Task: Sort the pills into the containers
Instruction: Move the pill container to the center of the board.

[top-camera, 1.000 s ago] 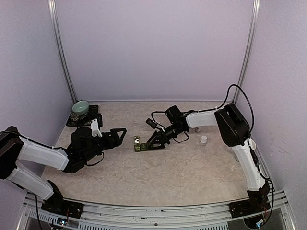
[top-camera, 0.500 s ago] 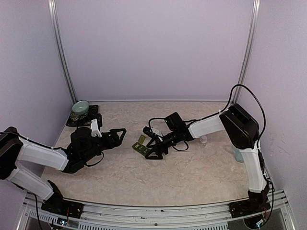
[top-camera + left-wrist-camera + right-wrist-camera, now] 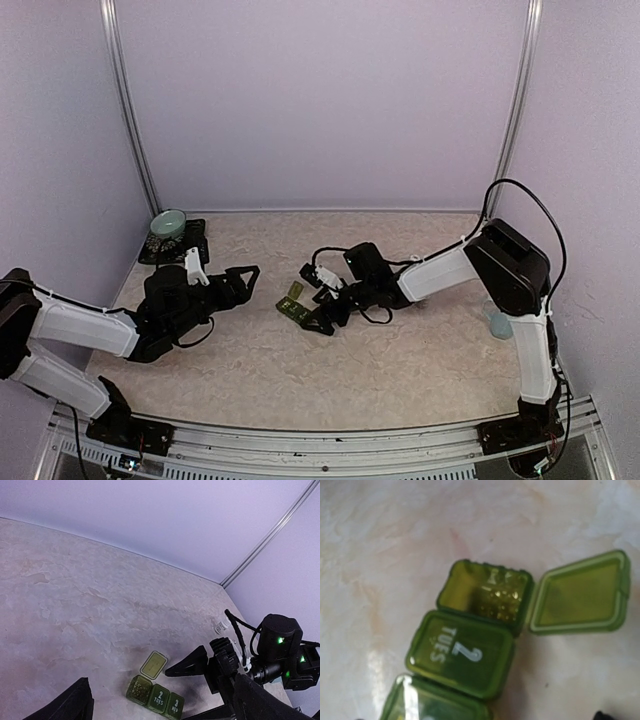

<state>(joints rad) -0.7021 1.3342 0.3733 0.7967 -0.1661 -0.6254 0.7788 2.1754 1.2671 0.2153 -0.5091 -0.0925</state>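
Note:
The containers (image 3: 291,309) are a dark green strip of three joined compartments (image 3: 155,696) lying mid-table. The end compartment (image 3: 486,596) stands open with its lid (image 3: 577,592) folded flat, and shiny specks inside are too blurred to name. The "2 TUES" lid (image 3: 460,652) and the third lid are closed. I make out no loose pills. My right gripper (image 3: 316,314) sits just right of the strip, open, its fingers (image 3: 187,665) spread and empty. My left gripper (image 3: 240,285) hovers left of the strip, open and empty.
A pale green bowl (image 3: 168,224) sits on a dark tray (image 3: 200,238) at the back left. A small white bottle (image 3: 220,626) stands behind the right arm. A pale blue mug (image 3: 497,323) is at the right edge by the wall.
The strip's end lid has stayed open. My right gripper stayed beside the strip, with its jaws spreading wider. The left arm barely moved.

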